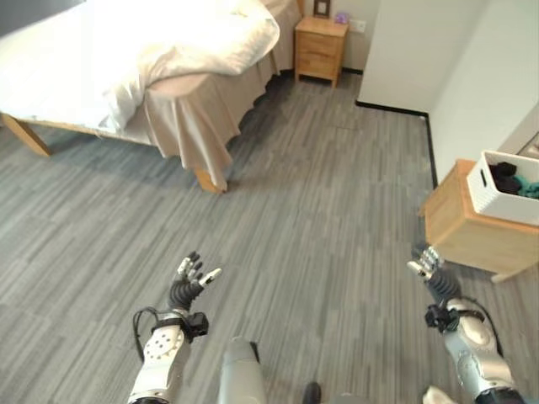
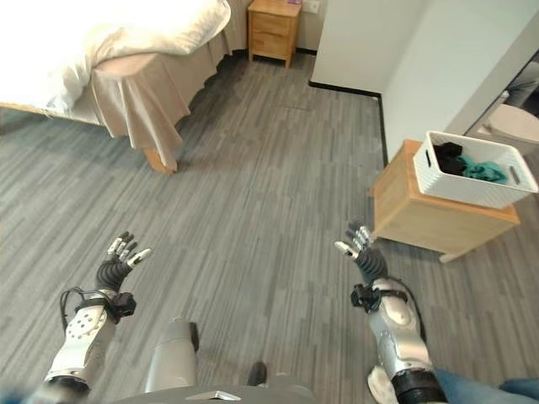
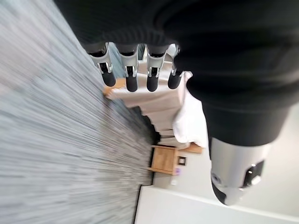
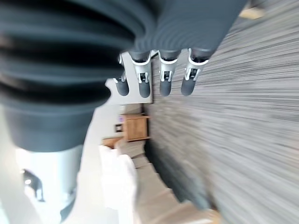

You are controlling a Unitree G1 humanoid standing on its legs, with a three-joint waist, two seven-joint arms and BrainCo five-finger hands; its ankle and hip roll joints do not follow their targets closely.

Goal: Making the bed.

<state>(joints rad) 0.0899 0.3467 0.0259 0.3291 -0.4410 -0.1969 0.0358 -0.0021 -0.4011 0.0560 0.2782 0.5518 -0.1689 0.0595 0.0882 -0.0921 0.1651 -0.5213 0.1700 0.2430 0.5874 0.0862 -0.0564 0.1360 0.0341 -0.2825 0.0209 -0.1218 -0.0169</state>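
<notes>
The bed [image 1: 126, 59] stands at the far left, with a rumpled white duvet [image 1: 194, 38] bunched over its near corner and a beige skirt [image 1: 198, 118] hanging to the floor. My left hand [image 1: 190, 278] is raised over the grey floor at lower left, well short of the bed, open with relaxed fingers [image 3: 131, 70] and holding nothing. My right hand [image 1: 428, 263] is up at lower right, also open and empty, its fingers [image 4: 166, 74] straight.
A wooden nightstand [image 1: 319, 49] stands against the far wall beside the bed. At the right, a low wooden cabinet [image 1: 472, 227] carries a white basket [image 1: 505, 189] of dark and teal cloth, close to my right hand. White walls [image 1: 404, 50] close off the right side.
</notes>
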